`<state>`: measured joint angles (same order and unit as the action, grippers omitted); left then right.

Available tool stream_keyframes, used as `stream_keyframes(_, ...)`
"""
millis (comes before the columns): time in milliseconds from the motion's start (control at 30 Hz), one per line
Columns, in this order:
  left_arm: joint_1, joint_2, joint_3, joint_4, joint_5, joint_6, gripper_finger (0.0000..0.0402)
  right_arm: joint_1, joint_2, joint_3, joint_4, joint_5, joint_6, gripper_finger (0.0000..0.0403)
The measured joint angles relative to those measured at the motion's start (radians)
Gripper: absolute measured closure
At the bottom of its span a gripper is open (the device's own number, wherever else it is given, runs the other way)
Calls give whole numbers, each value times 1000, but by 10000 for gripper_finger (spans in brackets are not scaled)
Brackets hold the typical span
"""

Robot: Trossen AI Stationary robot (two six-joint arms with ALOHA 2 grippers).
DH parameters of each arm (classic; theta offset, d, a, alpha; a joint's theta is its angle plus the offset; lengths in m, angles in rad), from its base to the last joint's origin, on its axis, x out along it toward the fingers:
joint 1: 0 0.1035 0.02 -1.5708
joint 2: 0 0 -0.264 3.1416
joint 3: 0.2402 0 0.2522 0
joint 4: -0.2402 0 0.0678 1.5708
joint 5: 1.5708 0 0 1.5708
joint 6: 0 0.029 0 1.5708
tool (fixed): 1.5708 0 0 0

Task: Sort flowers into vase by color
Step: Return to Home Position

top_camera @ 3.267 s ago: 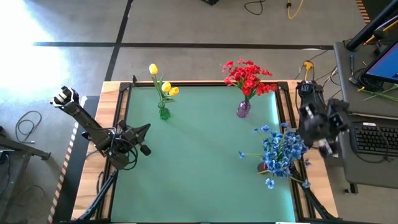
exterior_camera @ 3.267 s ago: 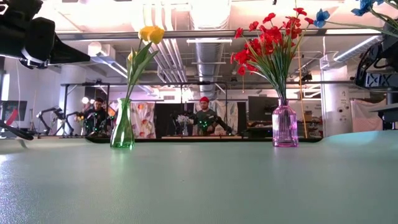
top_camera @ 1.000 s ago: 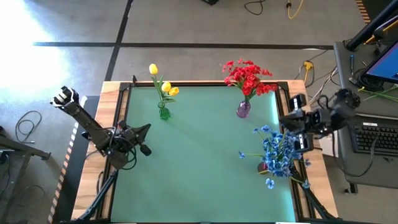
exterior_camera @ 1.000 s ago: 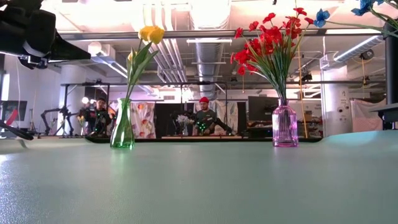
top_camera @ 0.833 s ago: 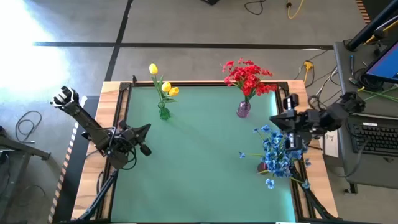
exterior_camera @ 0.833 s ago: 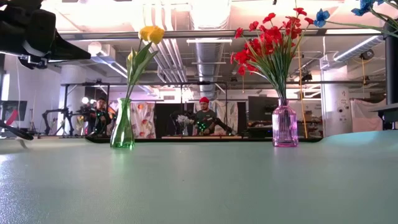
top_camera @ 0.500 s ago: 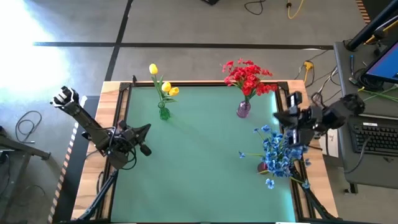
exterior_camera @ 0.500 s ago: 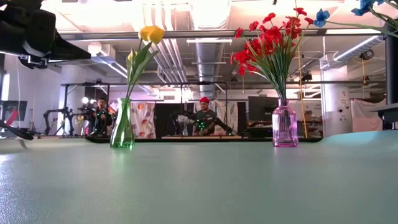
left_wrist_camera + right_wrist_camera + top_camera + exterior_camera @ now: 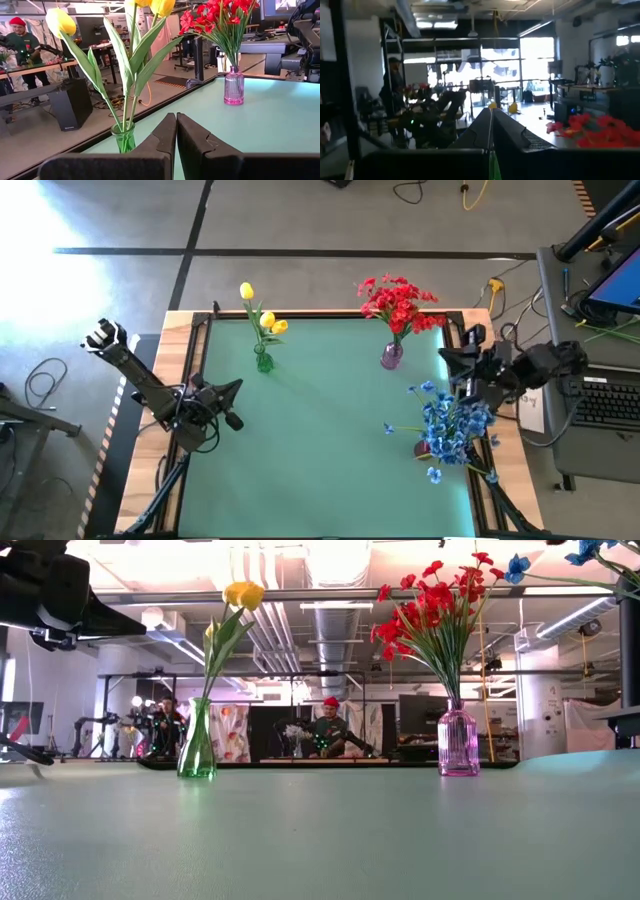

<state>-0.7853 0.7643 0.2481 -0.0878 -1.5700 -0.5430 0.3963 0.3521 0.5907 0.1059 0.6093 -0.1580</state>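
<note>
The sorting looks done. The red flowers [image 9: 398,302] stand in the purple vase [image 9: 391,357], by the far edge of the table [image 9: 320,460]. The yellow tulips [image 9: 268,322] stand in the green vase [image 9: 264,362], well apart from the purple vase, on the left arm's side. The blue flowers [image 9: 452,423] stand in a red vase [image 9: 423,448], near the purple vase, on the right arm's side and closer to the front edge.

I think the step now is going home to rest. The right pincer [image 9: 490,112] is near the purple vase, close by the blue flowers. Its two fingers are pressed together. A thin green bit shows low between them, and I cannot tell what it is. Next, I think this arm needs to pull away from the purple vase to its own side, slowly, so it does not bump the blue flowers. The left pincer [image 9: 176,116] waits far from the purple vase, past the green vase. Its fingers are pressed together too and hold nothing.

The table has a flat green top with a wood rim. Around it is a grey floor [image 9: 300,220] with cables [image 9: 440,192]. A keyboard [image 9: 605,402] sits past the right arm. Far behind the purple vase is a big room with pipes up high and a person in a red cap [image 9: 328,728]
</note>
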Motion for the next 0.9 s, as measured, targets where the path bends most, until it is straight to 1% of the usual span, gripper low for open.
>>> stream_keyframes(67, 0, 0, 0, 0, 0, 0, 402, -11, -8, -5, -1, 11, 28, 394)
stream_keyframes(200, 0, 0, 0, 1, 0, 0, 402, -28, -18, -5, 0, 104, 76, 394)
stream_keyframes(400, 0, 0, 0, 1, 0, 0, 402, -31, -32, -10, -96, 335, 127, 394)
stream_keyframes(467, 0, 0, 0, 0, -1, 1, 402, -31, -45, -22, -128, 390, 144, 394)
stream_keyframes(533, 0, 0, 0, -1, -1, 3, 402, -31, -69, -35, -135, 412, 152, 394)
stream_keyframes(667, 0, 0, 0, -1, -1, 5, 402, -31, -133, -61, -174, 413, 185, 394)
stream_keyframes(733, 0, 0, 0, -1, -1, 6, 402, -31, -175, -73, -202, 421, 212, 394)
stream_keyframes(833, 0, 0, 0, -1, -1, 6, 402, -31, -248, -91, -263, 466, 245, 394)
stream_keyframes(900, 0, 0, 0, -1, -1, 6, 402, -31, -300, -101, -302, 468, 271, 394)
